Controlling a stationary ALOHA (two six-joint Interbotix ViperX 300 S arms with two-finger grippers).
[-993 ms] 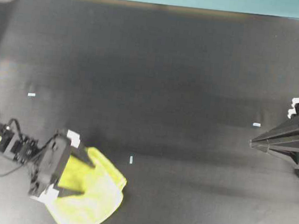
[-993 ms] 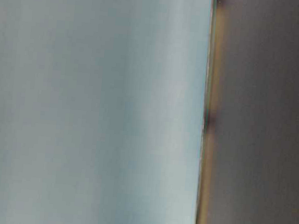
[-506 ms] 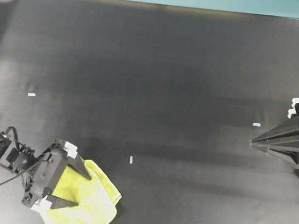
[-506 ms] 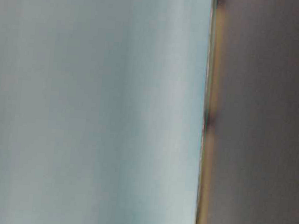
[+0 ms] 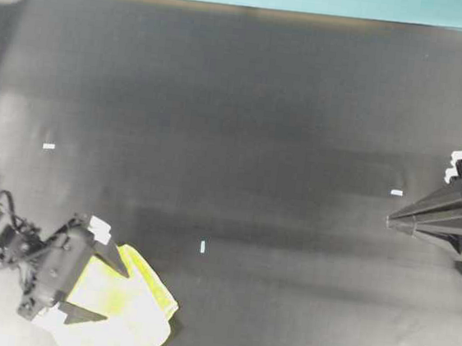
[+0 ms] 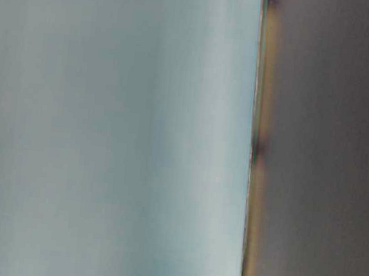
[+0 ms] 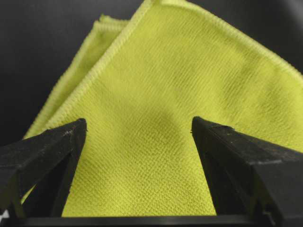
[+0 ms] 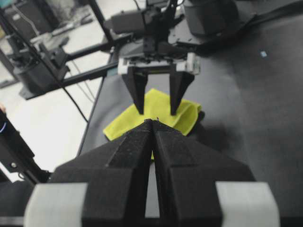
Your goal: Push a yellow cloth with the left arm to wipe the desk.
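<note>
Pressing on the yellow cloth [image 5: 130, 307], our left arm [image 5: 48, 265] spreads its fingers [image 7: 45, 158] wide on the desk [image 5: 261, 126].

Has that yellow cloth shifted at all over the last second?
Yes. In the overhead view the yellow cloth has slid toward the lower left, away from the small white mark on the desk.

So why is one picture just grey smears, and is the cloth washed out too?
Table-level view: wholly out of focus, only pale and dark vertical bands. Overhead view: glare at the bottom left bleaches the folded bright-yellow terry cloth under the left gripper. Left wrist view: weave sharp, near black jaws sharp too.
</note>
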